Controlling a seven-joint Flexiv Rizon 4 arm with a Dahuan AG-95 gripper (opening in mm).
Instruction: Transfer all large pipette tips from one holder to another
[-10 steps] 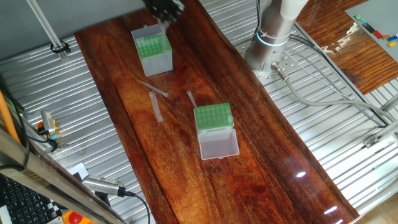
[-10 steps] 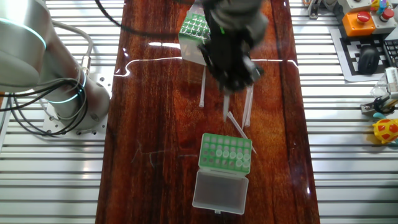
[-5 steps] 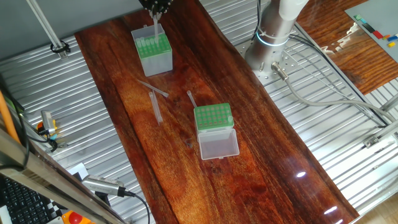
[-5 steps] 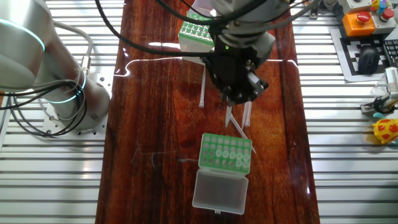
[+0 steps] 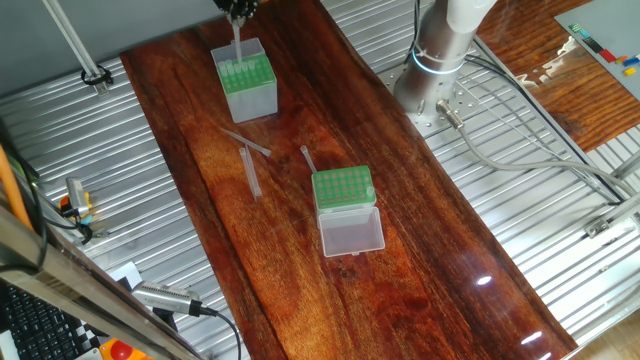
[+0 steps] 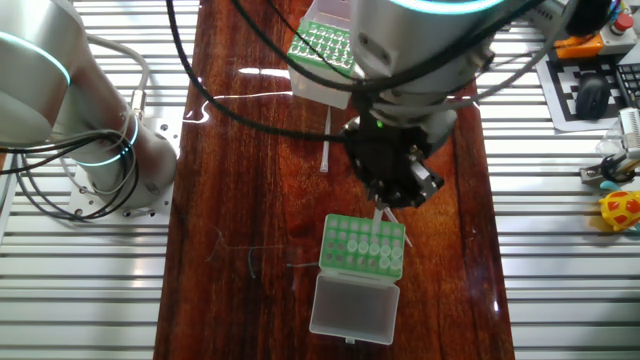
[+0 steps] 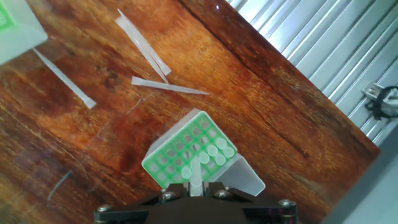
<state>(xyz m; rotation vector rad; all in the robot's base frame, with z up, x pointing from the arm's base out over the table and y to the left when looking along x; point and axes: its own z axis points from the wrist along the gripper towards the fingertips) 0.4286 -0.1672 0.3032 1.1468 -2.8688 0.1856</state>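
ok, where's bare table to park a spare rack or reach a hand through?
Biggest free patch: the table wood beyond the clear lid of the low rack. Also the strip between that rack and the robot-base edge. Crowded: four loose tips lie between the rack and the tall box, above which the gripper holds a tip.

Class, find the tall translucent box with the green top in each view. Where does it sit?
One fixed view: tall translucent box upper left, under the gripper holding a pipette tip.
The other fixed view: the box lower centre, just below the gripper.
Hand view: the box bottom centre.
Shared landmark: the loose pipette tips lying beside it.
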